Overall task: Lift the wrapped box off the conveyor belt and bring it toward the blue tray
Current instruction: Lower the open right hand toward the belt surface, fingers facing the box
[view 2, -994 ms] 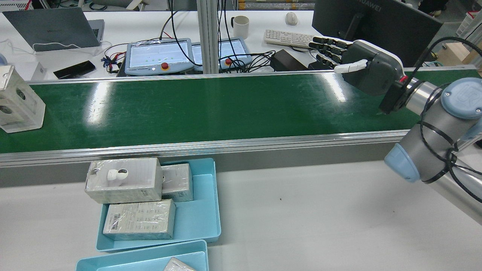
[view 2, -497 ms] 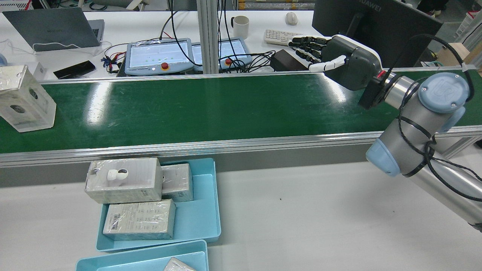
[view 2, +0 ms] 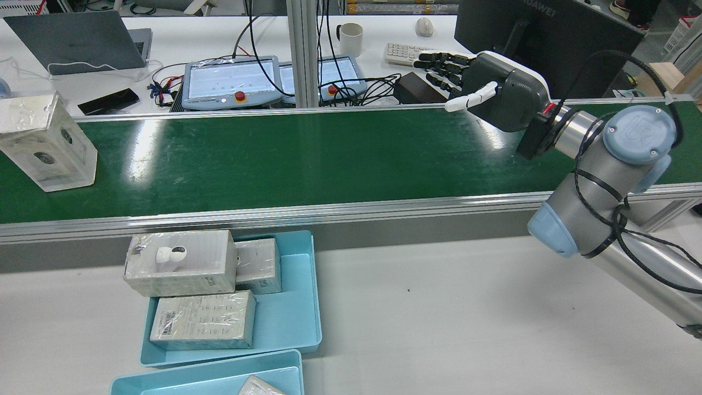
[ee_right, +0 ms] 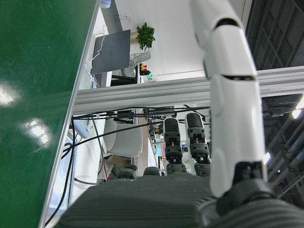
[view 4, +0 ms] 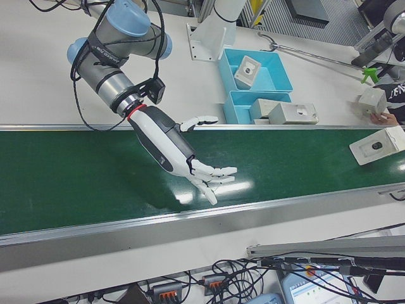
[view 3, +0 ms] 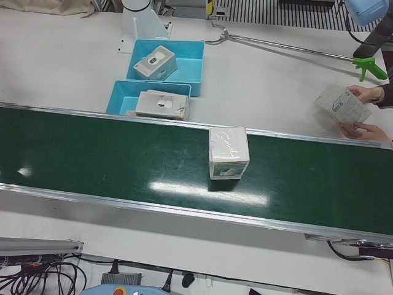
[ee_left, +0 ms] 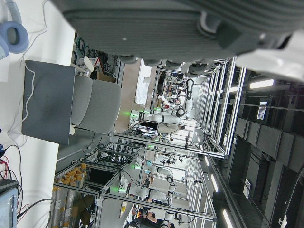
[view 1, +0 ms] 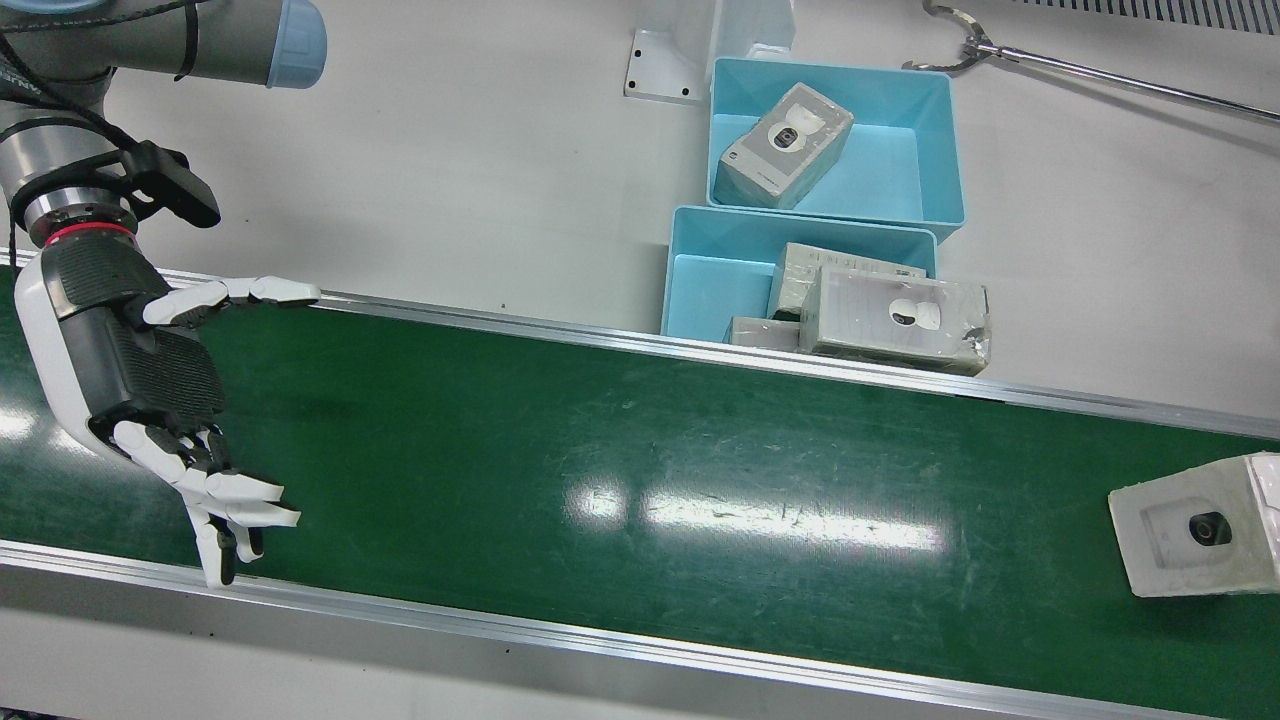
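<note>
The wrapped box [view 2: 46,142] stands upright on the green conveyor belt [view 2: 307,159] at the far left of the rear view. It also shows in the front view [view 1: 1195,525], the left-front view [view 3: 228,152] and the right-front view [view 4: 376,145]. My right hand [view 2: 488,90] is open and empty, palm sideways, above the belt's far right part, far from the box; it also shows in the front view [view 1: 150,380] and the right-front view [view 4: 177,149]. The blue tray [view 2: 296,307] sits on the table just before the belt and holds several wrapped boxes. Only the palm of my left hand [ee_left: 180,23] shows.
A second blue tray [view 1: 900,90] with one box stands in front of the first. One box [view 2: 181,262] lies across the first tray's rim by the belt. A person's hands hold a box [view 3: 344,104] at the table's side. Teach pendants [view 2: 230,82] and cables lie beyond the belt.
The wrapped box has moved rightward along the belt in the rear view. My right hand has moved left and toward the belt's far edge, still open.
</note>
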### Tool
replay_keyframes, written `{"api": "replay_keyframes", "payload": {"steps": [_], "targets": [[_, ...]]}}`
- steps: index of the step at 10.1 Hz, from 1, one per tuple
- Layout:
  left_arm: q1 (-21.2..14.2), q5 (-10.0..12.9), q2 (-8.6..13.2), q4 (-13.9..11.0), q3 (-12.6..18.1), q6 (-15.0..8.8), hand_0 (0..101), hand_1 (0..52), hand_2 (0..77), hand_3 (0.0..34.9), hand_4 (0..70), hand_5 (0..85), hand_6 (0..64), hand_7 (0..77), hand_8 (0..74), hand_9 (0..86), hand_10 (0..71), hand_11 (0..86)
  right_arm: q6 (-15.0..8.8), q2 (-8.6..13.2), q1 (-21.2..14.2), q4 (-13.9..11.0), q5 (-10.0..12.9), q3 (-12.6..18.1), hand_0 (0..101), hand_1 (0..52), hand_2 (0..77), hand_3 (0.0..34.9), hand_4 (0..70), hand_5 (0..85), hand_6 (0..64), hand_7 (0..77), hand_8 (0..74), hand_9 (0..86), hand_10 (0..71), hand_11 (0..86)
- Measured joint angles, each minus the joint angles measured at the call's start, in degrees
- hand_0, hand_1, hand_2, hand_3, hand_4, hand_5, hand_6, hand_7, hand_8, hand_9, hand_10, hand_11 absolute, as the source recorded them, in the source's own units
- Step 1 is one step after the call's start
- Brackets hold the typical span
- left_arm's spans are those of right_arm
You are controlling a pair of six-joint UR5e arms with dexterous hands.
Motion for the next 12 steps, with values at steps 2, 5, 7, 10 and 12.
{"api": "replay_keyframes", "payload": {"steps": [2, 5, 7, 10, 12], "targets": [[0.00, 0.00, 0.00, 0.00, 0.00, 0.00, 0, 0.0, 1.1, 0.0, 0.0, 1.1, 0.0, 0.5, 0.5, 0.5, 0.5, 0.0, 0.01, -0.54, 0.00, -0.01, 0.00, 0.01, 50, 16.9, 14.2, 1.6, 21.3, 16.9, 7.1, 19.1, 0.0, 2.2, 1.6, 4.4], [0.00, 0.00, 0.00, 0.00, 0.00, 0.00, 0, 0.0, 0.5, 0.0, 0.0, 1.1, 0.0, 0.5, 0.5, 0.0, 0.5, 0.0, -0.17, -0.53, -0.46, 0.11, 0.05, -1.03, 48, 12.0, 9.3, 1.6, 20.2, 16.4, 6.0, 16.4, 0.0, 2.2, 1.6, 3.3], [0.00, 0.00, 0.00, 0.00, 0.00, 0.00, 0, 0.0, 1.1, 0.0, 0.0, 0.5, 0.0, 0.5, 0.5, 0.0, 0.5, 0.0, -1.28, 0.18, -0.59, 0.02, 0.05, -1.27, 48, 13.1, 8.7, 1.8, 20.2, 16.4, 6.0, 16.4, 0.0, 2.2, 1.6, 3.3], [0.00, 0.00, 0.00, 0.00, 0.00, 0.00, 0, 0.0, 1.1, 0.0, 0.0, 0.5, 0.0, 0.5, 0.5, 0.0, 0.5, 0.5, -3.26, 0.73, -0.60, -0.35, -0.12, -1.23, 48, 14.2, 10.9, 1.6, 21.8, 18.0, 7.6, 20.2, 0.0, 2.2, 0.0, 1.6], [0.00, 0.00, 0.00, 0.00, 0.00, 0.00, 0, 0.0, 1.1, 0.0, 0.0, 1.1, 0.0, 0.5, 0.5, 0.0, 0.0, 0.5, -3.36, 0.51, -1.02, -0.30, -0.04, -1.52, 49, 15.3, 14.2, 1.6, 22.9, 18.0, 8.2, 21.3, 0.0, 2.2, 0.0, 1.6]]}}
